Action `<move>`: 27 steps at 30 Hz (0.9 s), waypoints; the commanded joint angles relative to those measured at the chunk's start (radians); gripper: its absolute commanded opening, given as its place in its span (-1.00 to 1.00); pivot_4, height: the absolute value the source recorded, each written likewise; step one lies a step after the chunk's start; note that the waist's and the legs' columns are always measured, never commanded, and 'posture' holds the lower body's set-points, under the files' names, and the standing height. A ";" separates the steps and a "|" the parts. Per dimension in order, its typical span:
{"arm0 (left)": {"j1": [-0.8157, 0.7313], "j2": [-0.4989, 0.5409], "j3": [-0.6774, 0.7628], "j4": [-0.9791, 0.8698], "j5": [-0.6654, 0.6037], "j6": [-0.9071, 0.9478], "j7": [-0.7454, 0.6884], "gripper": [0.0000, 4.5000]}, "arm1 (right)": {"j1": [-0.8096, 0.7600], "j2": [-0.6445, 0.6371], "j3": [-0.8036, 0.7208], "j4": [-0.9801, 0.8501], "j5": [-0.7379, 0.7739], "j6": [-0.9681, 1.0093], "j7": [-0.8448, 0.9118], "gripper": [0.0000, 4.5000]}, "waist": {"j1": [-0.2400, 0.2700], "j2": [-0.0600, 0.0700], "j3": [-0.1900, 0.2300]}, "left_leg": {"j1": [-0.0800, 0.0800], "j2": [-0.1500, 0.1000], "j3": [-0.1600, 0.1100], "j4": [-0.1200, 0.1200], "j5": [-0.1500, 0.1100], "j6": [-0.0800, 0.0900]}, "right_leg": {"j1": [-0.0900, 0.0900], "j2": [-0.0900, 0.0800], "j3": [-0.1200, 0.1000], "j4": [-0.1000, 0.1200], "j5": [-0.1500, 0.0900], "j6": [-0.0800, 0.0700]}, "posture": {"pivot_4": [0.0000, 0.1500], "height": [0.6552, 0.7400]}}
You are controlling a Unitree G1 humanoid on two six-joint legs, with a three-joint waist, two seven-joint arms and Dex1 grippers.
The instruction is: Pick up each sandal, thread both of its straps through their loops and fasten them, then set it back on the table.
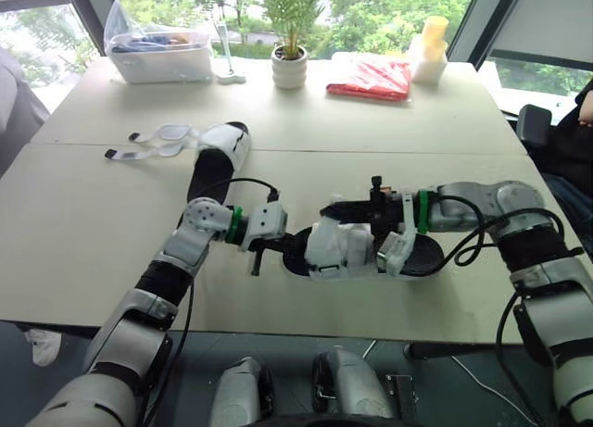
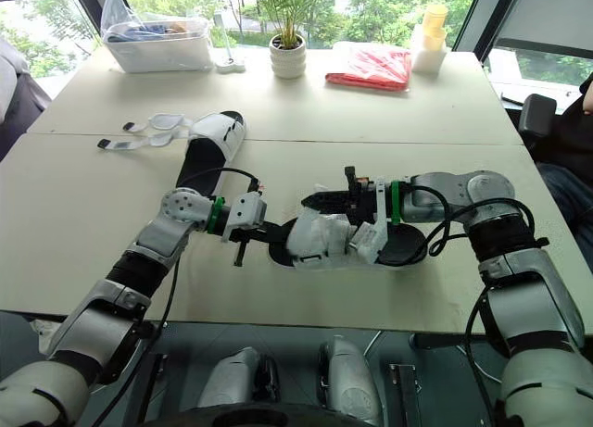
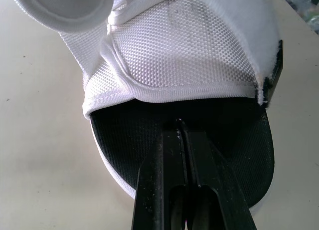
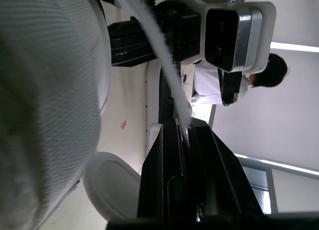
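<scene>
Sandal [image 1: 357, 251] lies near the front edge of the table [image 1: 83, 232], left gripper [image 3: 182, 124] resting, shut and empty, on its toe, right gripper [image 4: 182, 126] pinching a white strap [image 4: 162, 50], best drawn taut and straight for threading.

No text, label, brand or number was legible anywhere: none on the sandal [image 1: 347, 249], its strap [image 4: 162, 53], the bin [image 1: 159, 66] or the red packet [image 1: 371, 78].

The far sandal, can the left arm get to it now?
Probably not yet: the left gripper is resting on the near sandal, though the far sandal lies close beside that arm.
</scene>
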 commanded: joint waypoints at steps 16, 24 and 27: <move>0.012 0.002 -0.050 0.028 0.043 0.008 -0.035 -1.00 | 0.070 -0.238 0.015 -0.167 0.386 0.263 0.203 0.90 | 0.001 0.000 0.000 | 0.002 0.000 0.003 0.000 0.000 0.000 | 0.000 0.001 0.004 0.003 -0.001 0.001 | 1.00 0.71; -0.001 -0.009 -0.048 0.049 0.045 -0.007 -0.041 -1.00 | 0.446 -0.440 -0.153 -0.838 1.564 1.377 0.638 0.90 | 0.012 0.000 0.000 | 0.005 0.000 0.000 0.000 0.000 0.000 | 0.003 0.001 0.005 0.002 0.000 0.000 | 1.00 0.71; -0.002 -0.013 -0.046 0.053 0.044 -0.010 -0.038 -1.00 | 0.555 -0.540 -0.263 -1.049 2.190 1.774 0.566 0.90 | 0.022 0.000 0.000 | 0.007 0.000 -0.003 0.000 -0.001 0.001 | 0.005 0.000 0.005 0.001 0.000 -0.001 | 1.00 0.71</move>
